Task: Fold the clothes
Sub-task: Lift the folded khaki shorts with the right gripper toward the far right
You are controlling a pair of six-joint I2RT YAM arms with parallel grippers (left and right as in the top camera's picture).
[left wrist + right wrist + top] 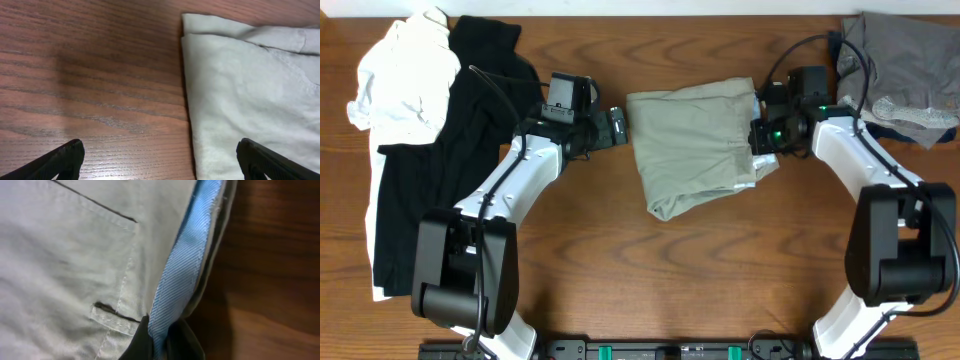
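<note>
Overhead, the trousers (695, 145) lie folded into a block just toward 12 o'clock of the centre of the table (640, 290). The block is nearly square, and one arm flanks them on each side. The right gripper (761, 135) sits at their 3 o'clock edge. The right wrist view shows its jaws pinched together on the waistband hem, with the blue lining (185, 265) running straight into them. The left gripper (617, 126) sits at the 9 o'clock edge, jaws wide apart and holding nothing. In its wrist view the fold edge runs between the fingertips (67, 157), one over bare wood and the other over cloth.

From the left gripper the trousers lie at 3 o'clock, from the right at 9, and both are about equally near. The right gripper is probably about to let go of the held edge. A white garment (405, 75) and a black garment (440, 180) lie at 9 to 10 o'clock, and a grey garment (895, 75) at 2.
</note>
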